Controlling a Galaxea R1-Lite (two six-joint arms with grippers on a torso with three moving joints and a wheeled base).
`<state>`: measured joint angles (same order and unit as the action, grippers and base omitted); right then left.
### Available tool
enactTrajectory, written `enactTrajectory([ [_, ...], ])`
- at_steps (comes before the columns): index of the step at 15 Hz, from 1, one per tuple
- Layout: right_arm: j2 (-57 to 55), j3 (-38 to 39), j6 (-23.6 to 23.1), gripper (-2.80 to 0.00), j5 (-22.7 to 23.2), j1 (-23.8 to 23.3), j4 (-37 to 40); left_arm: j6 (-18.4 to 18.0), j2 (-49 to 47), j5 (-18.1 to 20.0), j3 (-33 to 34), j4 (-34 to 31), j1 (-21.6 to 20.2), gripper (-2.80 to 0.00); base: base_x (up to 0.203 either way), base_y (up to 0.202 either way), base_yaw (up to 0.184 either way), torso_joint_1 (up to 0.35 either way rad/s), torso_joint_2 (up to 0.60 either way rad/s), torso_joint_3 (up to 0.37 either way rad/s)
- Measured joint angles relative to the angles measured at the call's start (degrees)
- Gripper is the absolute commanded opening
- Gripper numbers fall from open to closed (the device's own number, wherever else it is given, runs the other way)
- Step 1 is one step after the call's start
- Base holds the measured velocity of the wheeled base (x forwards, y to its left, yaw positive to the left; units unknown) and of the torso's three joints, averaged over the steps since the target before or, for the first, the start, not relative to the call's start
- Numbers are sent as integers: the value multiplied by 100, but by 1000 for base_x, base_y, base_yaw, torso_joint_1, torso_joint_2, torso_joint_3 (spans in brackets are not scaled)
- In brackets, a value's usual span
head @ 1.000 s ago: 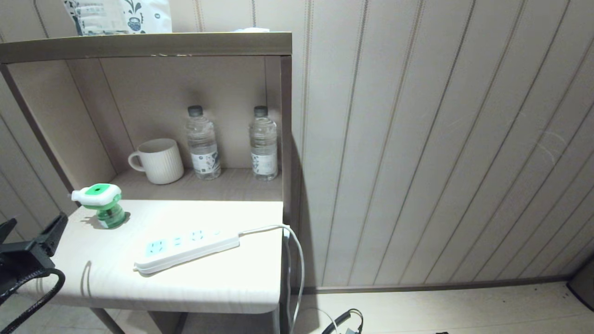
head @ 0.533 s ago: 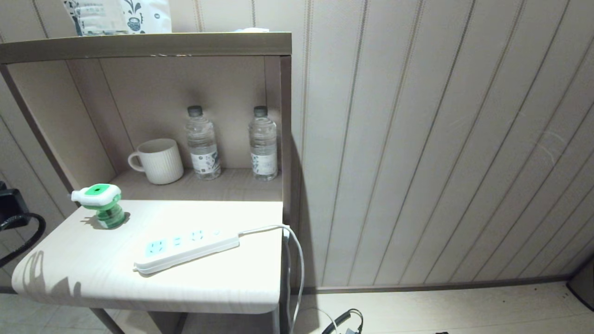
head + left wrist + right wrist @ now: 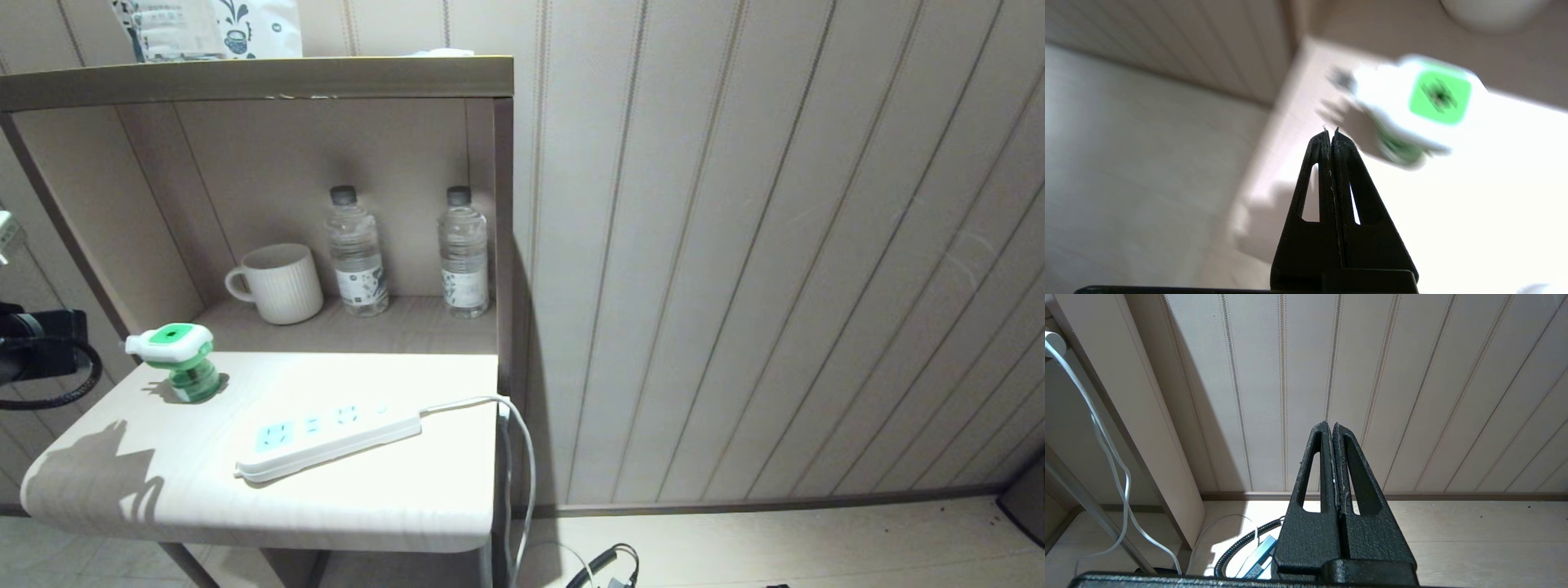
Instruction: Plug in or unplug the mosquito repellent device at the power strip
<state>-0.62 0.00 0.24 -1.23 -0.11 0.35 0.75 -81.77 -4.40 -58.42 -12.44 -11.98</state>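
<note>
On the white surface [image 3: 392, 498], the mosquito repellent device [image 3: 175, 359] stands upright near the back left corner, unplugged and well apart from the power strip [image 3: 326, 441], which lies diagonally mid-surface with its cord trailing off the right edge. The left gripper [image 3: 1330, 131] hovers beside the surface's left edge, short of the device, its fingers pressed together and empty. To do this step well, it should spread them before closing in, then take the white head squarely, keeping the prongs free. The right gripper [image 3: 1330, 425], fingers also pressed together, hangs low beside the wall.
</note>
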Motion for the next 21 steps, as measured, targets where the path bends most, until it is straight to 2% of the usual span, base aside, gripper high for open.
enactTrajectory([
  [1,0,0,0,-280,2,0,-1,92,-157,316,-180,-464,-2,-280,0,0,0,0,0,0],
  [3,0,0,2,-280,1,1,0,173,-497,575,-456,-896,-2,-280,0,0,0,0,0,0],
  [6,0,0,2,-280,2,1,0,300,-887,615,-774,-925,-69,-280,0,0,0,0,0,0],
  [13,0,0,0,-280,2,1,-2,319,-1241,611,-1200,-857,-110,-280,0,0,0,0,0,0],
  [16,0,0,2,-280,0,1,0,319,-1321,876,-1200,-835,-122,-280,0,0,0,0,0,0],
  [21,0,0,2,-280,2,1,0,322,-1405,1004,-1205,-619,-193,-280,0,0,0,0,0,0],
])
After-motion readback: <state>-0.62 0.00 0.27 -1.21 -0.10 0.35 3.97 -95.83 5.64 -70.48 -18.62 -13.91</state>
